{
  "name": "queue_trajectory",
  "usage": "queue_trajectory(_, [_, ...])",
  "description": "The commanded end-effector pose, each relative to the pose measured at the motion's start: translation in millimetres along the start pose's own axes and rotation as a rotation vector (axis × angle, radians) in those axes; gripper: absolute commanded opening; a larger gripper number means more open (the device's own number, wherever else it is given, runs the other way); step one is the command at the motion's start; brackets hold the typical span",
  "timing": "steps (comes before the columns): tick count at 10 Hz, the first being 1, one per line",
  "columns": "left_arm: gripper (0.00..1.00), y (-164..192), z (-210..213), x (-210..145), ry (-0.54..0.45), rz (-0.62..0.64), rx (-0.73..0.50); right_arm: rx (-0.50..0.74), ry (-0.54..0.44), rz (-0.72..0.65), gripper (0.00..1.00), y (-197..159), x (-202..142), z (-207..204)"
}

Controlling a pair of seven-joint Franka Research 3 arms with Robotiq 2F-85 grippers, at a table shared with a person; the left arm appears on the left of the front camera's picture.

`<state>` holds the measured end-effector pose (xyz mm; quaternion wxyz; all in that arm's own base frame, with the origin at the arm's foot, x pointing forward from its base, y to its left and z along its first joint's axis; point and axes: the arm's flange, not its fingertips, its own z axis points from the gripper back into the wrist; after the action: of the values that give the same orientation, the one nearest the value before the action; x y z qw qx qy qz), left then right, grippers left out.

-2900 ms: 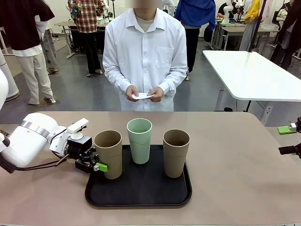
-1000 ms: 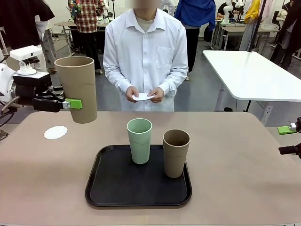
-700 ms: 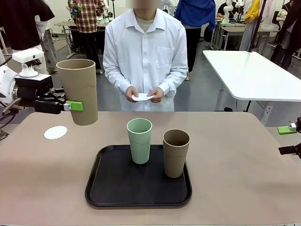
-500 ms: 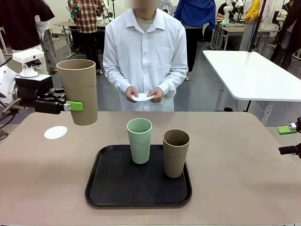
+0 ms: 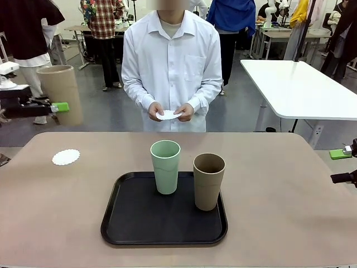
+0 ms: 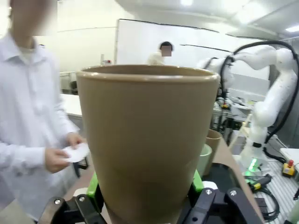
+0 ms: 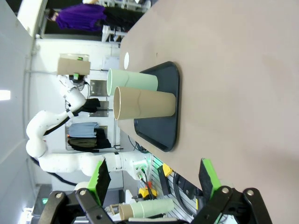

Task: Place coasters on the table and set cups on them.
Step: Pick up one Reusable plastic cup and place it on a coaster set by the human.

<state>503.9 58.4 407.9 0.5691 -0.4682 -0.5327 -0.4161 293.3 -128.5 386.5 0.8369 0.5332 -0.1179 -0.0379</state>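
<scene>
1. Nearest you, at 6 o'clock on the tabletop [image 5: 290, 223], sits the black tray [image 5: 128, 229].
2. Two cups stand upright on it, apart from each other: a mint cup [image 5: 165, 166] toward the tray's 11 o'clock and a tan cup [image 5: 208, 181] toward its 2 o'clock.
3. Your right end effector [image 7: 153, 182] hangs by the 3 o'clock edge, its jaws spread wide and gripping nothing.
4. One coaster [image 5: 66, 157] lies flat on the tabletop at 10 o'clock, well apart from the tray.
5. Your left end effector [image 5: 59, 106] is clamped on a second tan cup [image 5: 58, 84], with green pads on either side of its lower half. The cup is upright and raised clear of the tabletop at 10 o'clock, above the coaster in the front view.
6. At 12 o'clock the person [image 5: 172, 61] stands at the far side, both hands [image 5: 187, 111] holding thin white paper [image 5: 169, 114].
</scene>
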Motion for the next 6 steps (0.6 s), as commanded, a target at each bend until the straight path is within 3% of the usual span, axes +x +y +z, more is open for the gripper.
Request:
queue_trajectory(1, [0.84,31,18,14,-0.045,-0.013,0.105,0.015,-0.004,0.002,1.0,0,1,0])
queue_trajectory(4, [0.84,53,46,14,-0.018,-0.035,0.179,0.015,-0.004,0.002,1.0,0,1,0])
queue_trajectory(6, [0.84,57,49,11,0.004,-0.024,0.151,0.015,-0.004,0.002,1.0,0,1,0])
